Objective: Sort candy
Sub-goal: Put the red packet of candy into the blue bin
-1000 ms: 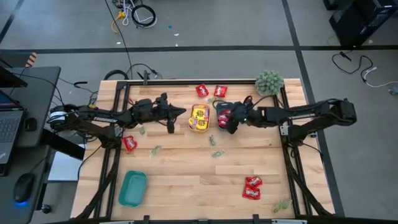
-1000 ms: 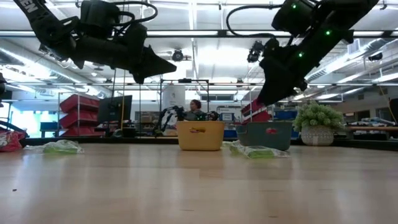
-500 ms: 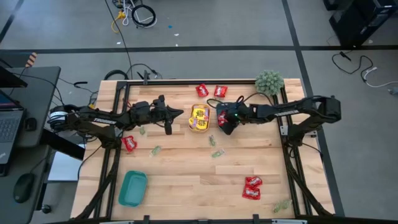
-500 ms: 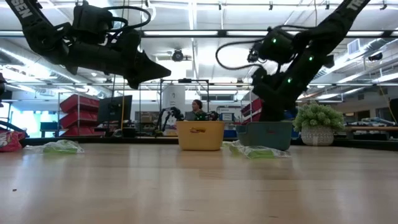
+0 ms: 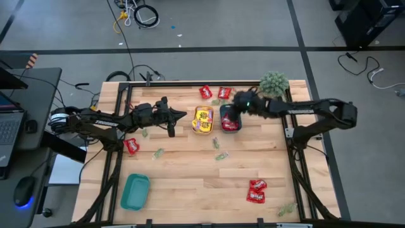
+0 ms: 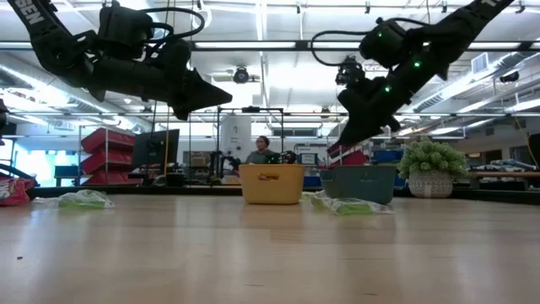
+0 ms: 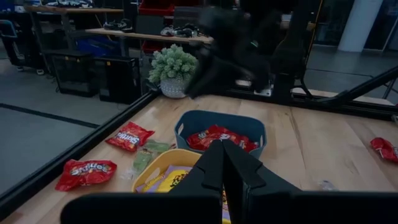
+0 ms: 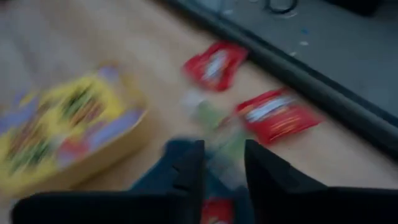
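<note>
My right gripper [image 5: 236, 105] hovers open over the far end of the blue tray [image 5: 223, 111], which holds red candy packets [image 7: 217, 135]; nothing is between its fingers [image 8: 191, 165]. My left gripper [image 5: 184, 115] hangs shut above the table, just left of the yellow tray [image 5: 202, 120] of yellow packets. Two red packets [image 5: 205, 92] [image 5: 224, 93] lie flat near the far edge, with a pale green piece [image 8: 208, 112] beside them. Another red packet [image 5: 131, 146] lies at the left, and two more [image 5: 256, 190] at the near right.
Pale green pieces [image 5: 216, 144] [image 5: 157, 153] [image 5: 286, 208] are scattered on the wood. A teal tray [image 5: 135, 191] stands near the front left. A fuzzy green plant [image 5: 273, 83] sits at the far right corner, close to my right arm. A black frame rims the table.
My right gripper dipped down at the blue tray, then rose and moved toward the table's far edge, ending over the tray's far end. The red packets stay in the tray.
</note>
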